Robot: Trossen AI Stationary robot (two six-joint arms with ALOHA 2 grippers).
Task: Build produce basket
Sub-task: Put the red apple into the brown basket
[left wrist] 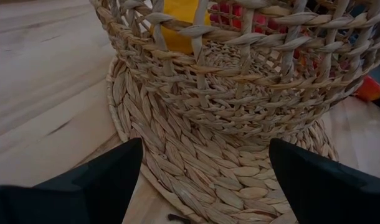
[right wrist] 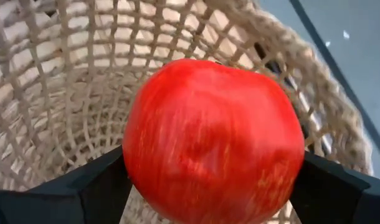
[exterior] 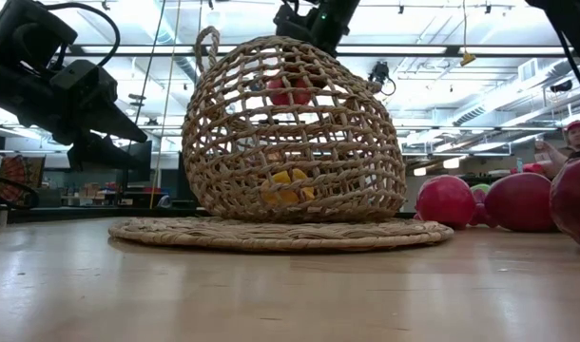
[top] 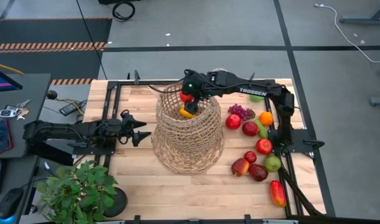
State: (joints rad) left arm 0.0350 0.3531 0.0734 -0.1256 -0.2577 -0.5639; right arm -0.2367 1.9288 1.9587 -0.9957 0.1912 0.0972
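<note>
The tan wicker basket [top: 190, 140] stands mid-table on a round woven mat [exterior: 280, 233]. A yellow piece of produce [exterior: 288, 185] lies on its bottom. My right gripper [top: 189, 96] reaches into the basket's mouth from above, shut on a red apple [right wrist: 212, 140]. Through the weave, the apple [exterior: 290, 92] shows just under the neck. My left gripper [top: 143, 132] waits open at the basket's left, low by the mat's edge, its fingers [left wrist: 103, 180] spread with nothing between them. My right gripper pinches the red apple by its two opposite sides [right wrist: 137, 168] between its two fingers. They come slanting down from the table's right side. The apple is lifted clear, inside the basket's upper part, above the yellow piece.
More produce lies on the table's right side: purple grapes [top: 240, 112], an orange [top: 266, 117], red apples [top: 263, 146], a green one [top: 273, 163] and a red pepper [top: 278, 193]. A potted plant [top: 78, 190] stands at the near left corner.
</note>
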